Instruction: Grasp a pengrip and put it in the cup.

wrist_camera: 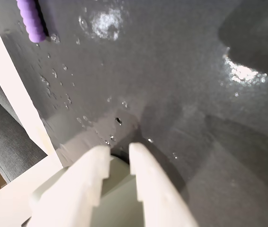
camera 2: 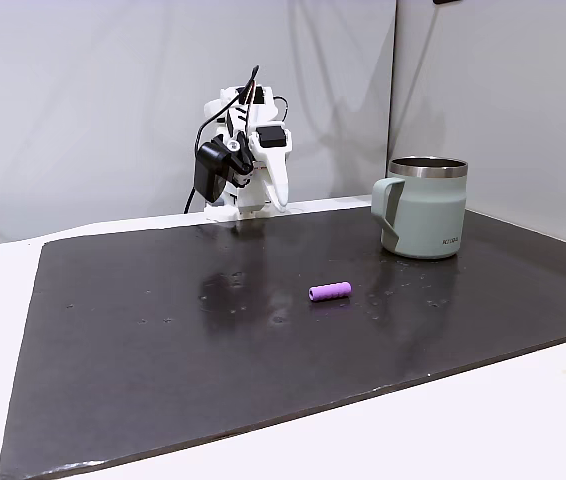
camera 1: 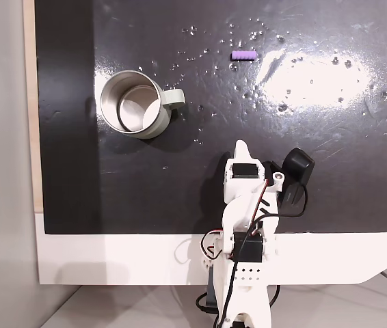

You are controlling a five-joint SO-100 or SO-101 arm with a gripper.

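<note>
The gripper (wrist_camera: 120, 150) is hanging folded back near the arm's base, its 2 white fingers (wrist_camera: 141, 165) sitting nearly together with a thin gap, grasping nothing. The pengrip (camera 1: 243, 55) is lying on its side on the black mat (camera 2: 163, 340), well apart from the cup (camera 1: 135, 104), which is standing upright with its handle toward the pengrip's side.

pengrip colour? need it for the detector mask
Purple, with a ribbed surface. The pengrip shows best in a fixed view, lying on the black mat.
</note>
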